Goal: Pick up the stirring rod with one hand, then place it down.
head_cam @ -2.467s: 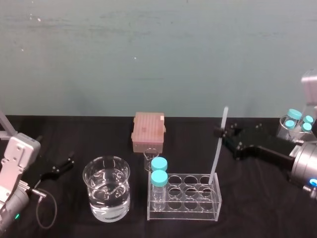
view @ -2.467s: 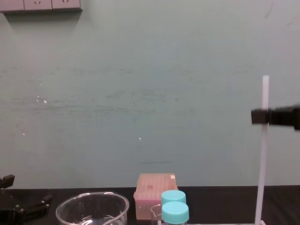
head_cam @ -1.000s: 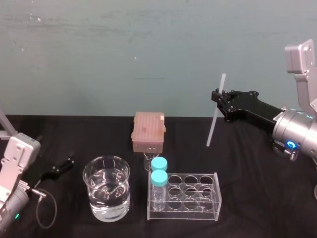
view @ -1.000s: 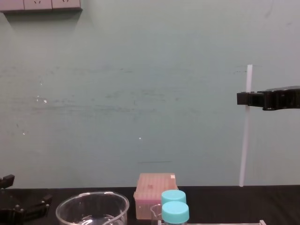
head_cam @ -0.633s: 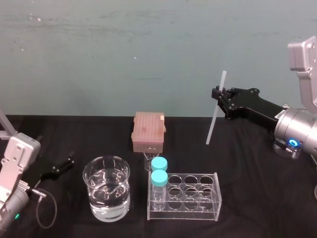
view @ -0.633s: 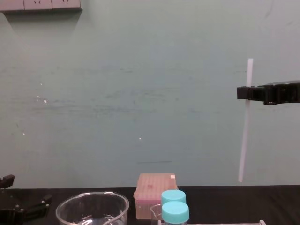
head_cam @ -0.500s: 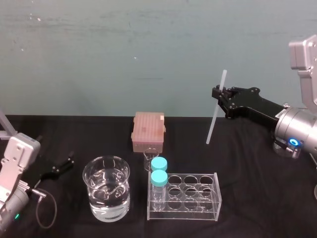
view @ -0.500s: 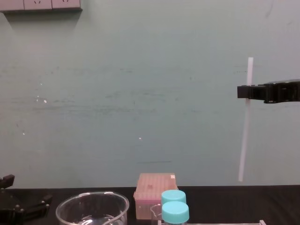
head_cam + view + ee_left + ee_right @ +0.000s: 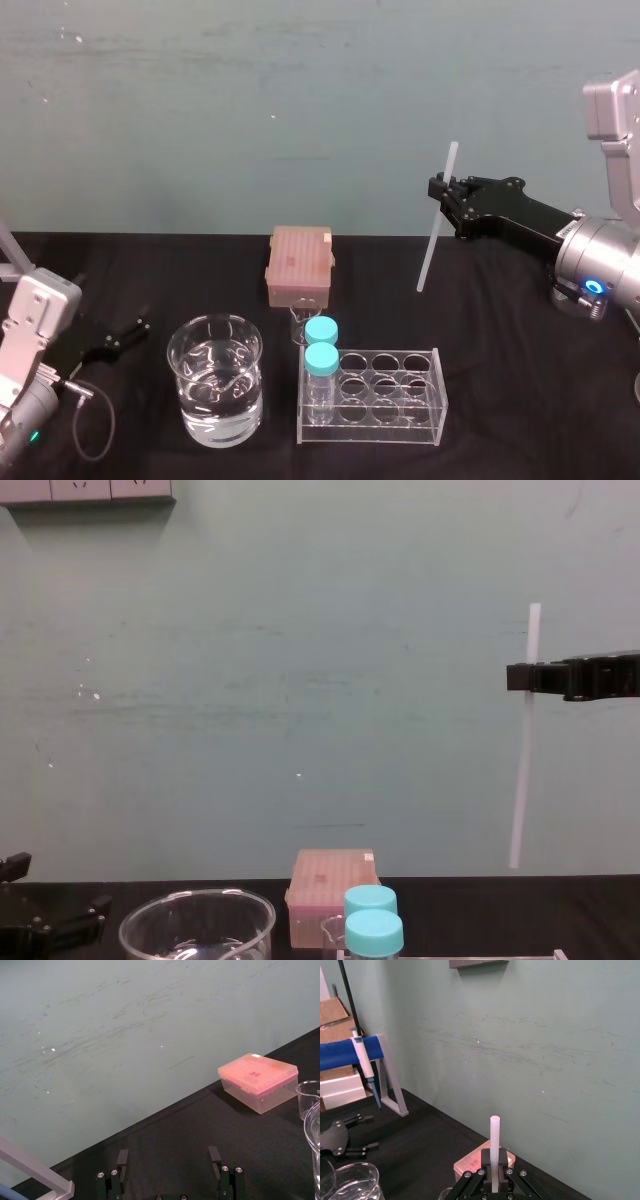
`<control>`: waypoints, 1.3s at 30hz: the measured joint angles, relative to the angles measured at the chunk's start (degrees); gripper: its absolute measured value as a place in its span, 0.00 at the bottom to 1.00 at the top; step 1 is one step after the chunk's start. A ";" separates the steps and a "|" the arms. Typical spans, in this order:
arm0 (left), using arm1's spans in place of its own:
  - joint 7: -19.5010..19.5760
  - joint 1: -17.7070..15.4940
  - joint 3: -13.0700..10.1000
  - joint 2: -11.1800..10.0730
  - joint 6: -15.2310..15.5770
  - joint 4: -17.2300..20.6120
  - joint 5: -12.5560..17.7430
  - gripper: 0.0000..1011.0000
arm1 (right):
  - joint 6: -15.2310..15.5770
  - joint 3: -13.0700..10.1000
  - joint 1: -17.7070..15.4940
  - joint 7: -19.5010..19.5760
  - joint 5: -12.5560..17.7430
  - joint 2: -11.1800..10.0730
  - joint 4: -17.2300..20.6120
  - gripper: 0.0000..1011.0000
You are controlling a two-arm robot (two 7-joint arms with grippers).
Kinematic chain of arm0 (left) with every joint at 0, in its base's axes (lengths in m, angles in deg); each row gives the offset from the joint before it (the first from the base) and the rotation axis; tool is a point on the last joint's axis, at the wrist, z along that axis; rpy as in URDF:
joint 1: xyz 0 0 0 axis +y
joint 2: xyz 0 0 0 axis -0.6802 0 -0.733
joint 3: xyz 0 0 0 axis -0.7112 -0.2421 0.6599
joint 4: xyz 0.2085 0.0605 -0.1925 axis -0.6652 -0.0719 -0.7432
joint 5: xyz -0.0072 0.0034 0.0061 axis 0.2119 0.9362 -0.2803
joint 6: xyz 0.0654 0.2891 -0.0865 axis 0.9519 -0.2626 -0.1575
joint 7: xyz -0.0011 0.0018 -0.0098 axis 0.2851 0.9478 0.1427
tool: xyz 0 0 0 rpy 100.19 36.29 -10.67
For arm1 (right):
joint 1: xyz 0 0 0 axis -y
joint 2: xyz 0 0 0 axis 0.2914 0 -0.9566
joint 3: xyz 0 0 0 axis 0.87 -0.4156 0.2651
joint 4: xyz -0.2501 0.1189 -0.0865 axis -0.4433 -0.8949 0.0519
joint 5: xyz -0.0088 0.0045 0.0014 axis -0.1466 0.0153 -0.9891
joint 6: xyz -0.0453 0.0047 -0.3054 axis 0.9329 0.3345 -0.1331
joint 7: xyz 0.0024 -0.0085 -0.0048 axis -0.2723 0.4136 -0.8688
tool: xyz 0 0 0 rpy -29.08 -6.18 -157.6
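Right now my right gripper [image 9: 438, 190] has its black jaws pinched shut on the stirring rod [image 9: 436, 222], a thin, straight, milky-white stick gripped near its upper end. The rod hangs in the air, nearly upright with a slight lean. Its lower tip is above the black table [image 9: 520, 400], up past the right end of the clear plastic rack [image 9: 372, 397].

The chest view gives me the side-on check: the tip is clear of the tabletop and the gripper lies level. The right wrist view adds the rod's flat-cut top standing up between the fingers, with the frosted pink box [image 9: 299, 265] beyond.

The right arm reaches in from the right, extended almost horizontally. My left gripper [image 9: 125, 335] sits low at the table's left edge, jaws spread and empty, beside the round glass beaker [image 9: 215, 392] of water.
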 joint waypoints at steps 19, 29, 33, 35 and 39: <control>0.00 0.00 0.00 0.00 0.00 0.00 0.00 0.99 | -0.14 0.06 0.00 0.00 0.00 -0.01 0.00 0.07; 0.00 0.00 0.00 0.00 0.00 0.00 0.00 0.99 | -0.17 0.06 0.00 0.00 0.00 0.00 -0.01 0.07; 0.00 0.00 0.00 0.00 0.00 0.00 0.00 0.99 | -0.17 0.06 0.00 0.00 -0.01 0.00 -0.01 0.07; 0.00 0.00 0.00 0.00 0.00 0.00 0.00 0.99 | -0.17 0.06 0.00 0.00 -0.01 -0.01 -0.01 0.07; 0.00 0.00 0.00 0.00 0.00 0.00 0.00 0.99 | -0.17 0.06 0.00 0.00 -0.01 -0.01 -0.01 0.07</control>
